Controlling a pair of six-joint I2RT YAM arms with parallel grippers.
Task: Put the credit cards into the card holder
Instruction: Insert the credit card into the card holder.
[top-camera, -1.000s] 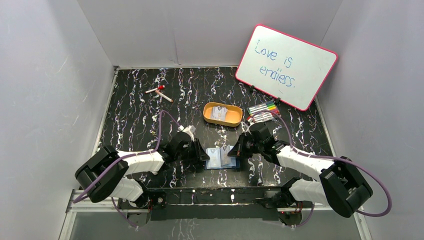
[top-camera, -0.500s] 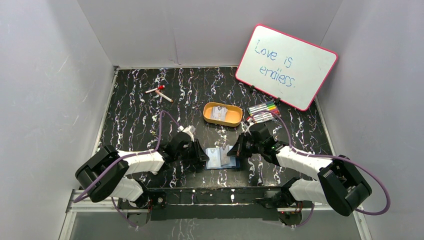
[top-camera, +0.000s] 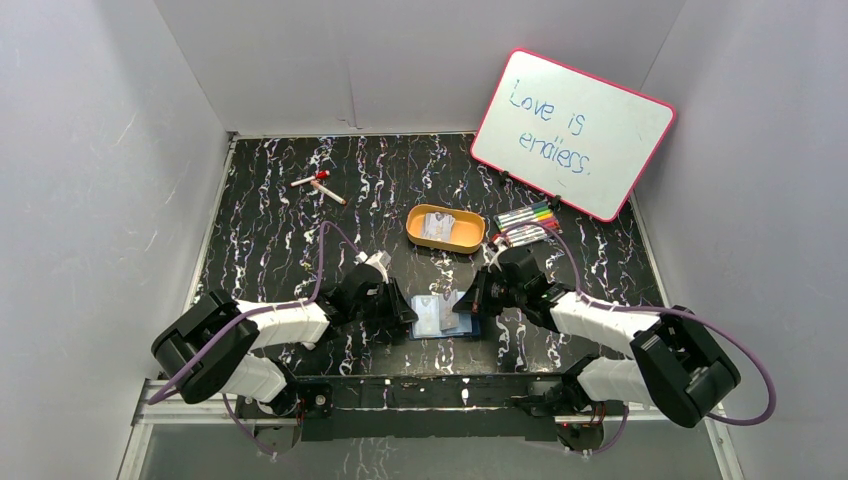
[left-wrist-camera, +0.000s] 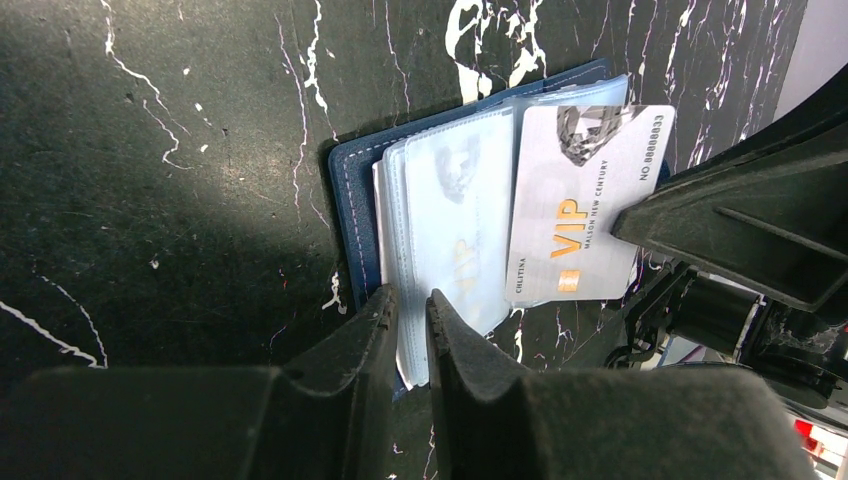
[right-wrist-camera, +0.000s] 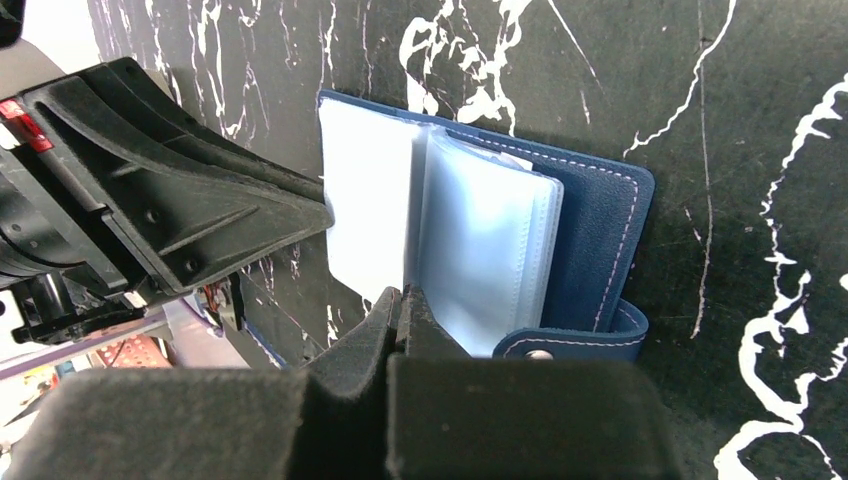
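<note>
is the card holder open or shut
Open. The card holder lies spread flat, its clear sleeves exposed and snap tab unfastened.

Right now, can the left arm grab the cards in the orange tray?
Probably not yet: the left claw is pinched on the card holder's clear sleeves. The orange tray sits just beyond, with nothing between.

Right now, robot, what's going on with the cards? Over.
Left claw pinching card holder sleeves. Right claw gripping VIP card, lying over the open holder, mostly outside the sleeves. Spare cards in orange tray. Nothing blocking.
</note>
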